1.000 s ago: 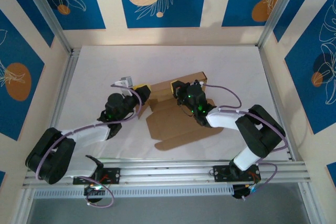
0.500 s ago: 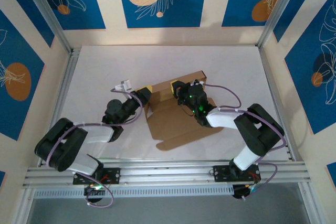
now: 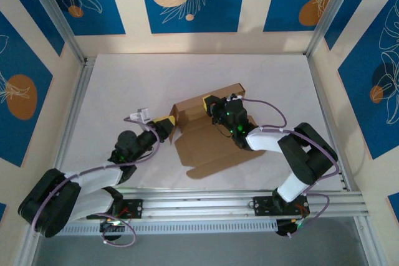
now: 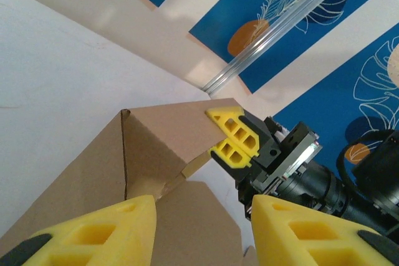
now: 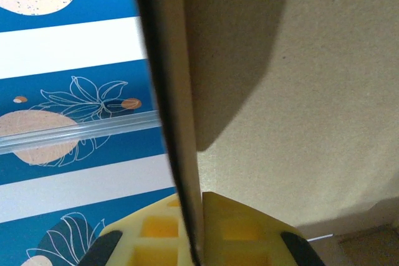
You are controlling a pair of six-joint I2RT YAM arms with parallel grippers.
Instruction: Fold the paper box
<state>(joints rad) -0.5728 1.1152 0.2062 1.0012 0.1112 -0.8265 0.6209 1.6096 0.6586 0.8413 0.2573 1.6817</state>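
Since earlier, left gripper [image 3: 166, 123] backed off box [image 3: 209, 147] corner; jaws apart, empty. Right gripper [image 3: 211, 105] clamped on raised rear wall, likely keeping it upright for next fold.

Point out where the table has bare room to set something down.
Bare table lies between the back wall and the paper box, and along the left rail. A narrower strip lies right of the right arm. Crowded: the middle, where left claw and right claw are at the box.
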